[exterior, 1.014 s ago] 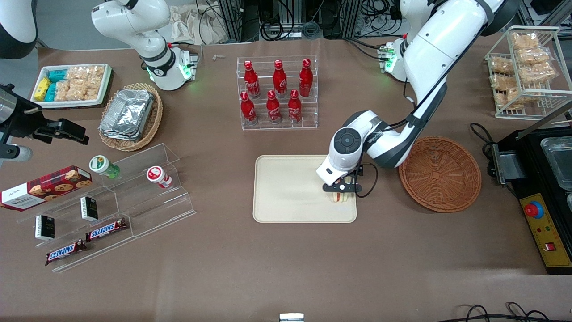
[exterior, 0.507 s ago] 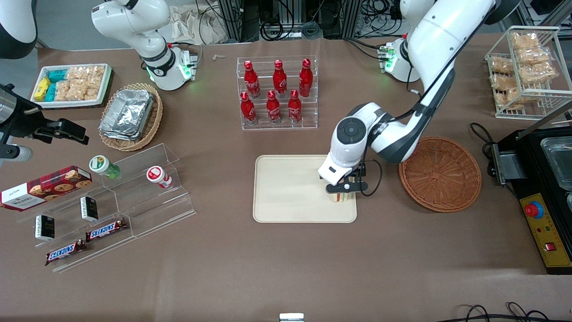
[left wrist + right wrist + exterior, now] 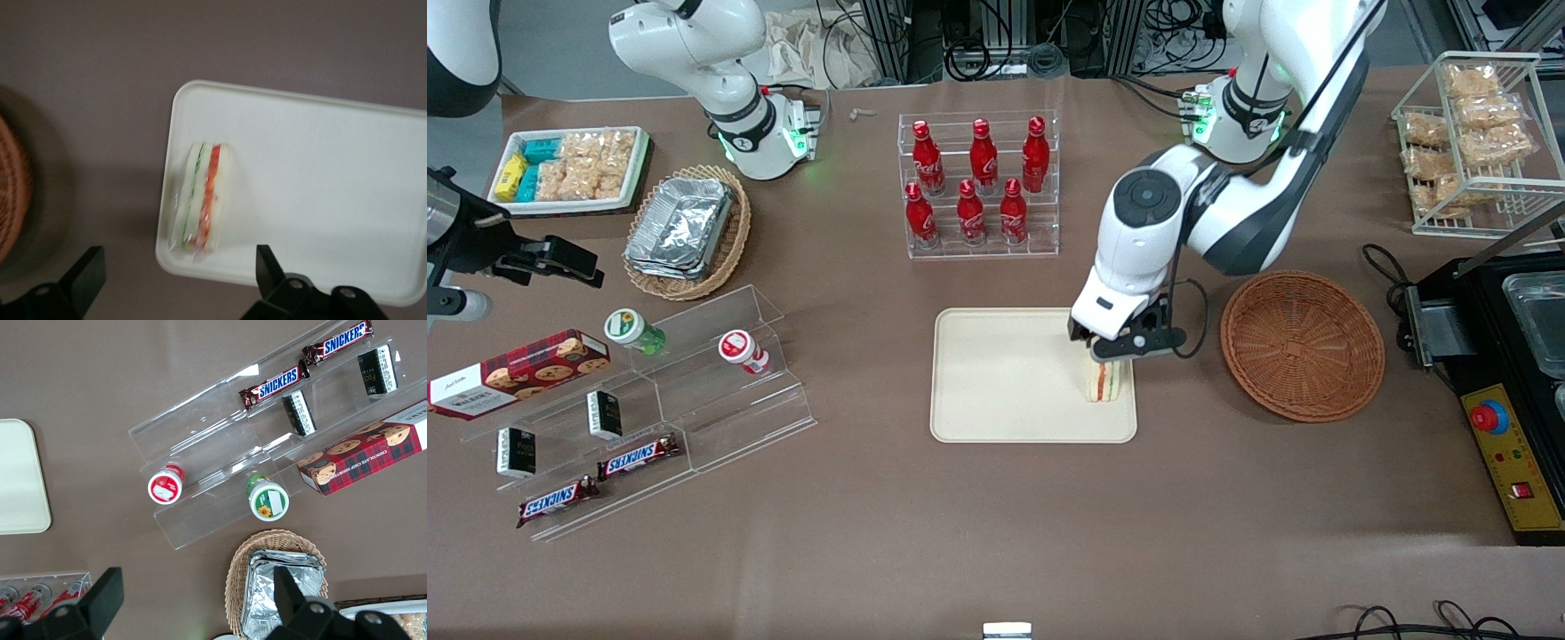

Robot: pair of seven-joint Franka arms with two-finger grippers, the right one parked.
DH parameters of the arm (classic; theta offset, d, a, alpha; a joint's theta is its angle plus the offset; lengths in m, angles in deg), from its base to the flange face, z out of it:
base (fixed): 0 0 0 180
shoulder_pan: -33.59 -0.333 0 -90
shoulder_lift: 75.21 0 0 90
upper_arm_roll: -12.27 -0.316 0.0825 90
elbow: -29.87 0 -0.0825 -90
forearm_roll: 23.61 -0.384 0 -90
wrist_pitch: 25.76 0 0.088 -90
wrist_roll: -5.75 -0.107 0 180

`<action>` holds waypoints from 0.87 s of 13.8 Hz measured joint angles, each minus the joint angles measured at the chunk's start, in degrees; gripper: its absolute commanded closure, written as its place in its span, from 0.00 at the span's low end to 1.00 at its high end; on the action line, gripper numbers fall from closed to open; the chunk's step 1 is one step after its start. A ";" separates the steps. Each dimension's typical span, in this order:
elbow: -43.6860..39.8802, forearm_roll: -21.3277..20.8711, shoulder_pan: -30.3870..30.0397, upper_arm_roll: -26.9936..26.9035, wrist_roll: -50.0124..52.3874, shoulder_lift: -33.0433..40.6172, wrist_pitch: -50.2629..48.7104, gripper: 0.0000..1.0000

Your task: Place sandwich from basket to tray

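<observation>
Brown table (image 3: 978,533), cluttered; cable racks stand past its edge farthest from the front camera. The sandwich (image 3: 1104,382) lies on the tray (image 3: 1005,382), at the tray's end nearest the basket (image 3: 1303,345). My hand (image 3: 1125,348) hovers well above the sandwich, spread wide, gripping nothing. The wrist view shows what the front view hides: both fingers (image 3: 83,277) clear of the sandwich (image 3: 200,198), filling stripe facing up.
</observation>
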 measured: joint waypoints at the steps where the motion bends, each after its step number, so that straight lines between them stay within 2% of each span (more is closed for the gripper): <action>1: -0.01 2.56 -0.50 -0.04 -3.37 2.15 -3.10 0.00; 4: -0.01 6.08 -3.25 -0.56 -10.19 7.82 -8.78 0.00; 9: -0.01 10.53 -2.90 -10.79 -20.20 13.70 -13.24 0.00; 12: -0.03 10.83 -2.67 -15.44 -24.76 17.59 -15.43 0.00</action>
